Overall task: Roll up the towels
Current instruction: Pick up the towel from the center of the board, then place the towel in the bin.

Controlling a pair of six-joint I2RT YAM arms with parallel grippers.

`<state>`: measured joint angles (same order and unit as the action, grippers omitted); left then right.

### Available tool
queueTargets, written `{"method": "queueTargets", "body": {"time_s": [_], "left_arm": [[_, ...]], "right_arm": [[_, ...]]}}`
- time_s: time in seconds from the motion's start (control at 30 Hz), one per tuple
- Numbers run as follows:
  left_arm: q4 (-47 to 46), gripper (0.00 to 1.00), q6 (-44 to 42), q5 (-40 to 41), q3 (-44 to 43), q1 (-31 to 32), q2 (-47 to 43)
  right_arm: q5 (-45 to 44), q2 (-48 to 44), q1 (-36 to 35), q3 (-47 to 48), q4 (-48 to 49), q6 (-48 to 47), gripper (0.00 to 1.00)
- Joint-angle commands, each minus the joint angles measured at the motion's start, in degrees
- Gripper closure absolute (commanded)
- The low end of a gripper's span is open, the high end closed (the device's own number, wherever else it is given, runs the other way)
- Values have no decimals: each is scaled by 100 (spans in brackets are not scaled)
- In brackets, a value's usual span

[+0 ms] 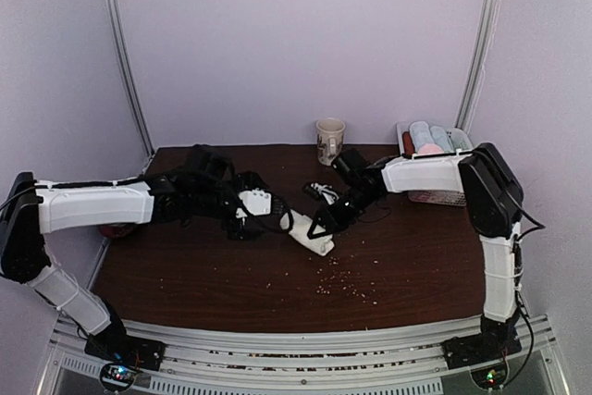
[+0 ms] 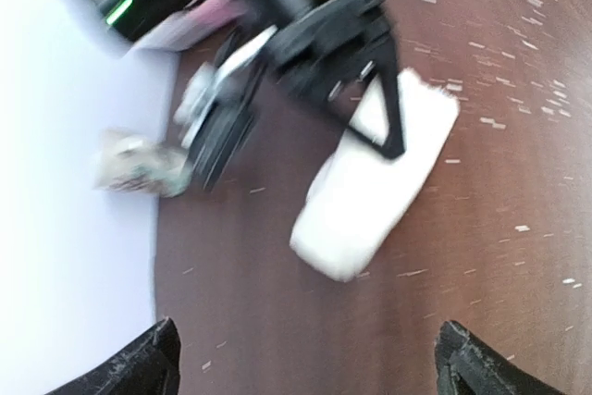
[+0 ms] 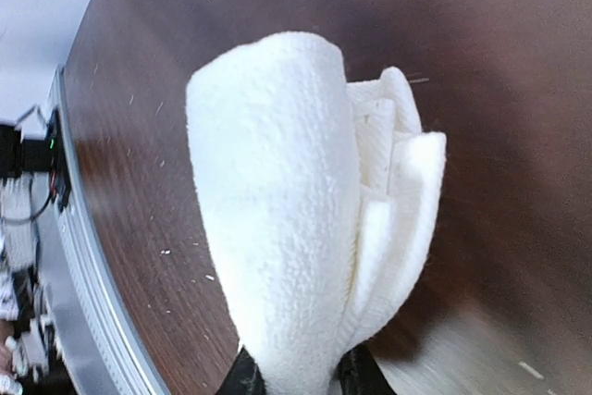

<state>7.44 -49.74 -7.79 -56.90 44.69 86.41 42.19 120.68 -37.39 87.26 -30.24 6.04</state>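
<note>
The cream-white towel (image 3: 296,201) is rolled into a thick roll. My right gripper (image 3: 301,378) is shut on one end of it, with the free end towards my left gripper. In the top view the roll (image 1: 313,238) lies at mid-table with the right gripper (image 1: 326,222) on its right end. My left gripper (image 1: 283,220) is just left of the roll, open and empty. In the left wrist view its fingertips (image 2: 148,365) stand wide apart, short of the roll (image 2: 370,191). A pinkish roll (image 1: 430,148) lies in the basket; I cannot tell if it is the pale pink towel.
A patterned mug (image 1: 330,141) stands at the back middle. A basket (image 1: 435,197) with light blue rolls sits at the back right behind the right arm. Crumbs (image 1: 342,279) dot the near table. A red object (image 1: 117,228) lies under the left arm.
</note>
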Motion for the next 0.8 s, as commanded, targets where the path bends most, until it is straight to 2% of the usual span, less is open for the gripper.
{"method": "queueTargets", "body": {"time_s": [0.0, 0.2, 0.33, 0.47, 0.77], "left_arm": [[489, 2, 554, -234, -208, -631, -426], [668, 2, 883, 105, 441, -1221, -796], [774, 2, 1017, 43, 729, -1287, -947], [928, 2, 1106, -30, 725, -1285, -995], [769, 2, 1140, 54, 956, -1284, -1238]], "right_arm": [[-1021, -1378, 766, -573, 791, 502, 100], [-2272, -2872, 2186, -1167, 986, 713, 100], [-2933, -3300, 3073, -1063, 765, 700, 100], [-3271, -3285, 3656, -938, 541, 606, 100], [-3350, -2677, 4523, -1114, 466, 324, 100]]}}
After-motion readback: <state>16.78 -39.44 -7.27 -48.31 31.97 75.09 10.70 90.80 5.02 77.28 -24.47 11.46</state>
